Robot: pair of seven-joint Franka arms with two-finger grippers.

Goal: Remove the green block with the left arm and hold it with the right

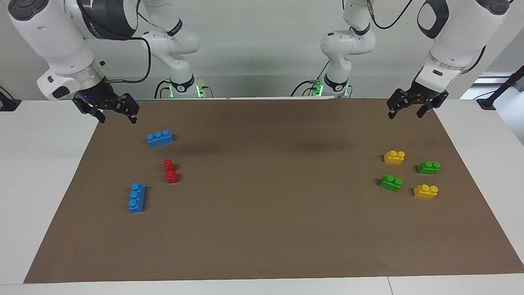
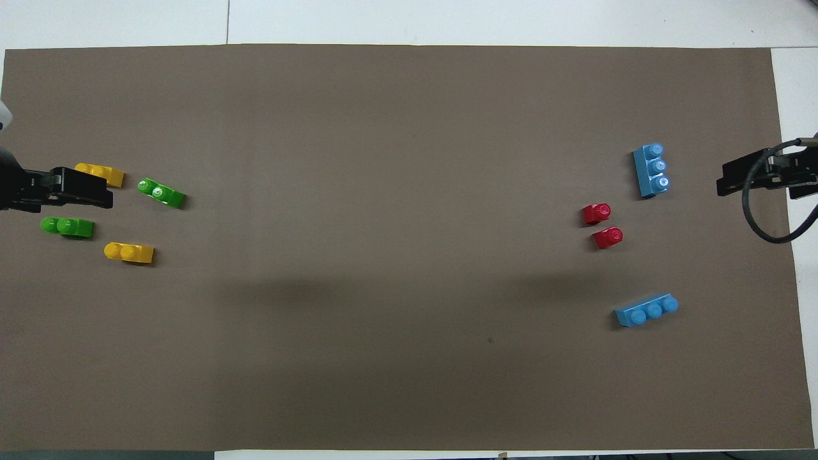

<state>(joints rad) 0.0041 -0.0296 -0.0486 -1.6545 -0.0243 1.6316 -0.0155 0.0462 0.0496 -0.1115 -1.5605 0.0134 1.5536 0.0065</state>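
Two green blocks lie on the brown mat (image 1: 262,229) at the left arm's end: one green block (image 1: 390,182) (image 2: 162,192) farther from the robots, the other green block (image 1: 428,167) (image 2: 67,226) nearer the mat's end. I cannot tell which one the task means. My left gripper (image 1: 405,116) (image 2: 96,191) hangs open and empty in the air over the mat at the left arm's end, apart from all blocks. My right gripper (image 1: 118,119) (image 2: 741,182), with a blue wrist light, hangs open and empty over the mat's edge at the right arm's end.
Two yellow blocks (image 1: 394,157) (image 1: 425,191) sit beside the green ones. At the right arm's end lie two blue three-stud bricks (image 1: 159,138) (image 1: 136,197) and two red blocks (image 1: 170,171). White table (image 1: 37,172) surrounds the mat.
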